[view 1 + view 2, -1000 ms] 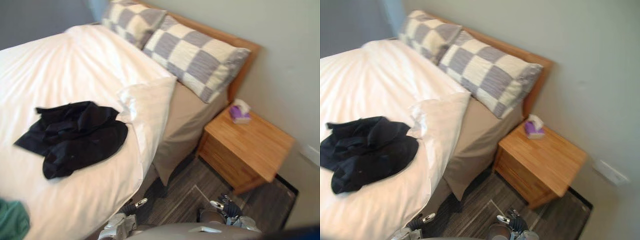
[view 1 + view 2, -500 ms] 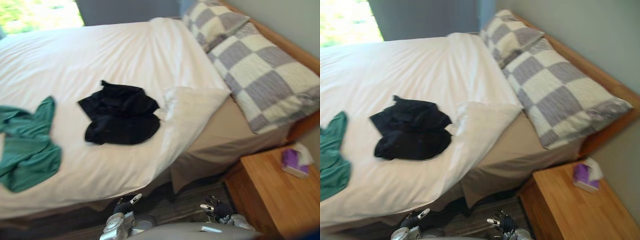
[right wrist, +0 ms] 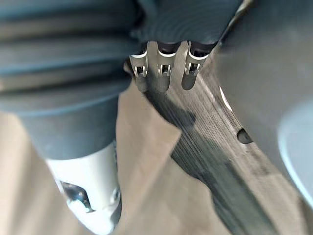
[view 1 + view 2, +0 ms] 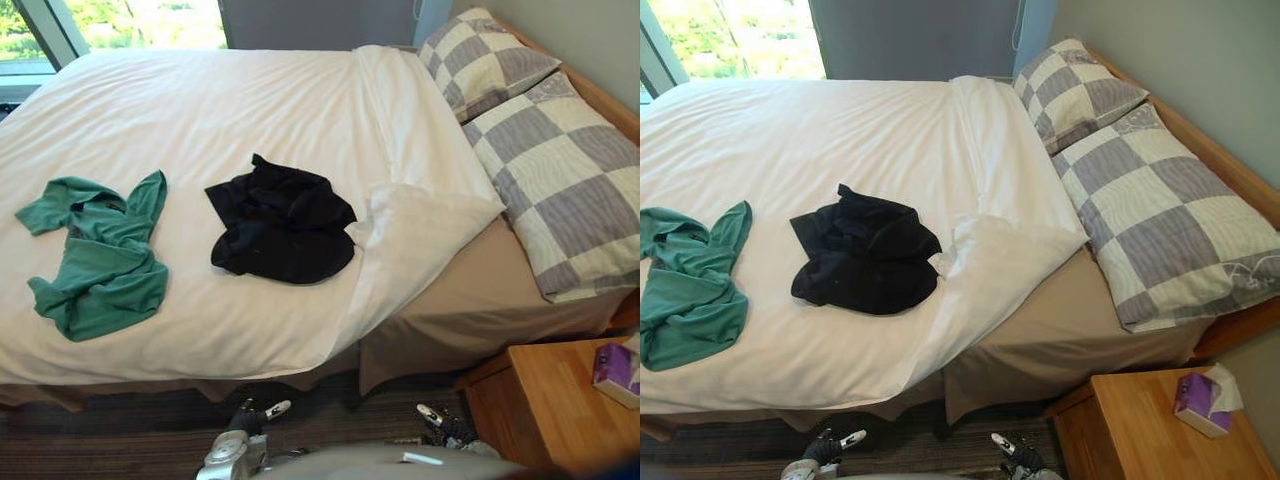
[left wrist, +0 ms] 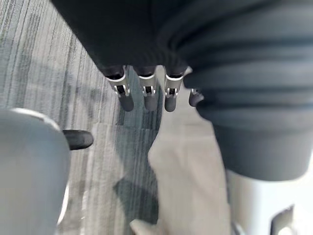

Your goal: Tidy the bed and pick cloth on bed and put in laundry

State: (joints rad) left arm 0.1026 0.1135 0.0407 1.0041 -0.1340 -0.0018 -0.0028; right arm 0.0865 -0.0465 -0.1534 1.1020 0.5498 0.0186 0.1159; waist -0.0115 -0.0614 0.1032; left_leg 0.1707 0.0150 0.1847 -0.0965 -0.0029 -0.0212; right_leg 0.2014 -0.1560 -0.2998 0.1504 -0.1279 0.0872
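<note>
Left hand, right hand hang empty, fingers relaxed. Risk: grasping black cloth, frame centre, may pinch duvet beneath; green cloth, left, easily missed.

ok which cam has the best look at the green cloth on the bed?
Left eye view: the green cloth lies whole on the white duvet, clear of the frame edge. The right eye view cuts off its left part at the edge. Both wrist views face the carpet.
</note>
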